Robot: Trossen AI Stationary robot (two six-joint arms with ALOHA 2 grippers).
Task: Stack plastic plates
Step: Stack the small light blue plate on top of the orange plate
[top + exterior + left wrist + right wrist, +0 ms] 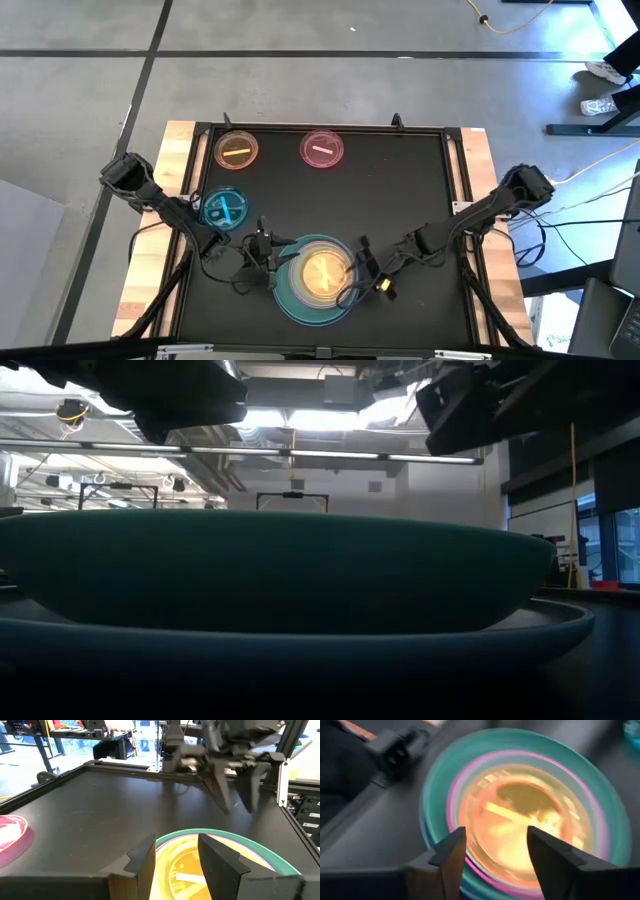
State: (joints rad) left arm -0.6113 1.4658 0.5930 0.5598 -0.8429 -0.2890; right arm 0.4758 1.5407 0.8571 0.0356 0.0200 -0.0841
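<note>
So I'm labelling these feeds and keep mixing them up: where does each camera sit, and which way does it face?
High view: overhead, straight down on the table; both arms, left gripper, right gripper flanking the plate stack.
Low view: table height, facing the stack's rim; arms show overhead.
Left wrist view: looks across the stack at the right gripper; own fingers below.
Right wrist view: looks down on the stack; own fingers.
All share the stack.
</note>
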